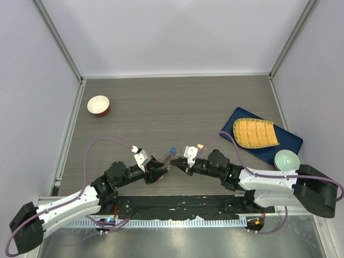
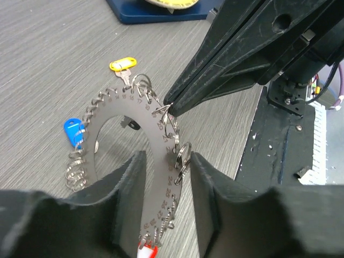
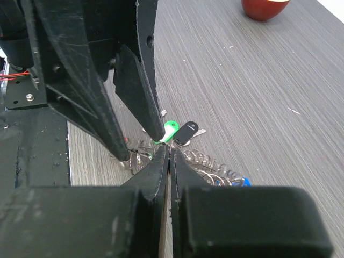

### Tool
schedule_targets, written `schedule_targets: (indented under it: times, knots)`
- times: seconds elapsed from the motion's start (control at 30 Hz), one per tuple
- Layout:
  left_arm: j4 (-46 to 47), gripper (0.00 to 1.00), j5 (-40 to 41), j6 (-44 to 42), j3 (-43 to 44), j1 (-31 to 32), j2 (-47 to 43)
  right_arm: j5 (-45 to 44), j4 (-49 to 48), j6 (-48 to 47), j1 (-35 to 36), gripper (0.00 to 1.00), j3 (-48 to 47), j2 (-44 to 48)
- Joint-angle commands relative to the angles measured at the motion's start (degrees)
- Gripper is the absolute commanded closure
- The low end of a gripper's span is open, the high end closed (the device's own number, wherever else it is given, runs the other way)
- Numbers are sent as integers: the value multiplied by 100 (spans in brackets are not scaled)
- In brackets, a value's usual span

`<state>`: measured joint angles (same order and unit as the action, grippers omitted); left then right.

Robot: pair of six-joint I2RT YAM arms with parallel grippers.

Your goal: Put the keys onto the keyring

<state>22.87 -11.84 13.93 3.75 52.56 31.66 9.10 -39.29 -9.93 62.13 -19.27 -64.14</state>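
The keyring [image 2: 110, 115], a flat grey toothed disc hung with small split rings, stands tilted between the two grippers at the table's near middle [image 1: 167, 161]. Keys hang from it by a blue tag [image 2: 72, 131], a red tag [image 2: 146, 250], a green tag [image 3: 170, 130] and a black tag [image 3: 187, 133]; a yellow-tagged key lies apart on the table. My left gripper [image 2: 167, 161] is open and straddles the disc's rim, with a gap on the right side. My right gripper [image 3: 169, 150] is shut, its tips pinching a split ring [image 2: 163, 110] on the rim.
A red-and-white bowl [image 1: 98, 105] sits at the far left. At the right, a dark blue tray [image 1: 290, 141] carries a yellow ribbed dish [image 1: 256, 133], with a pale green bowl [image 1: 286, 160] beside it. The black base plate [image 1: 177, 207] runs along the near edge.
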Motion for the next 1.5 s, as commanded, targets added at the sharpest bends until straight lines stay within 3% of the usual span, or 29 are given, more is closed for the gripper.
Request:
schedule_targets:
  times: [0.0,0.13,0.57,0.73,1.0,1.07,1.23,1.37,1.47]
  knots:
    - [832,64,-91,-207,240,9,419,48,-747,-61,-34,99,72,244]
    - [1351,67,-91,-216,258,9,771,135,-826,-35,-43,99,134,227]
    - [1817,63,-575,-75,495,9,1694,-5,-773,61,-113,99,151,226]
    - [1720,54,-390,-163,425,9,1572,127,-606,176,-122,99,81,200]
    - [1993,54,-477,-944,65,9,1176,539,-729,255,-157,99,55,77]
    - [2010,59,-513,-1191,-41,9,1062,645,-738,246,-175,99,55,86]
    - [1905,61,-960,-2007,-199,9,781,882,-642,159,-201,99,72,182]
    - [1598,73,-1206,-2123,-85,-17,657,988,-536,114,-245,99,55,235]
    - [1571,75,-1330,-1992,-15,-61,824,1076,-510,106,-280,99,37,261]
